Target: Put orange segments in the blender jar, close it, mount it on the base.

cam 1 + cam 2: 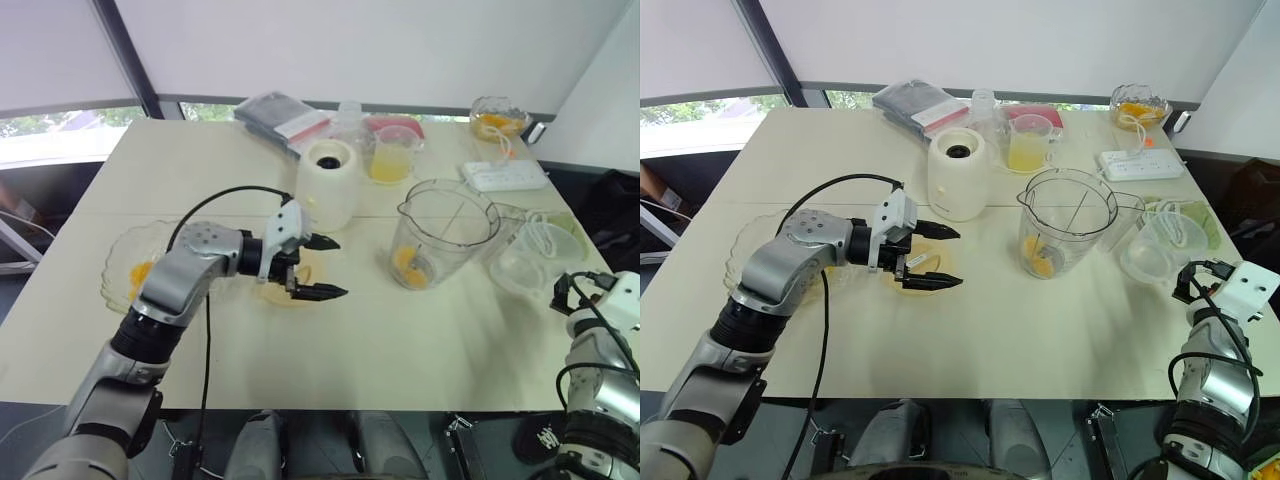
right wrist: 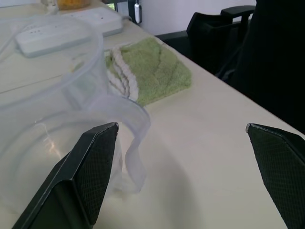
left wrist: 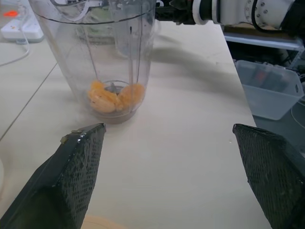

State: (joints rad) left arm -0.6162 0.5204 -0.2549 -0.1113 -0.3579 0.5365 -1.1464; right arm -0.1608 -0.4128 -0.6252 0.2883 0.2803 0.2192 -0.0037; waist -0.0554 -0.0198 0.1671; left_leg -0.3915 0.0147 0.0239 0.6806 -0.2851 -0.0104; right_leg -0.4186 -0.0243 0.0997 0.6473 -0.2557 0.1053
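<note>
- Blender jar [image 3: 114, 57] top cut off in L wrist view; orange segments [image 3: 116, 97] at its bottom.
- L gripper [image 1: 337, 267] spread wide, empty; jar ahead of fingertips, apart.
- R gripper [image 2: 183, 126] splayed, empty, beside clear plastic piece [image 2: 47, 143].

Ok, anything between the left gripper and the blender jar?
No, just bare table between the open left gripper and the blender jar; the left wrist view shows it.
</note>
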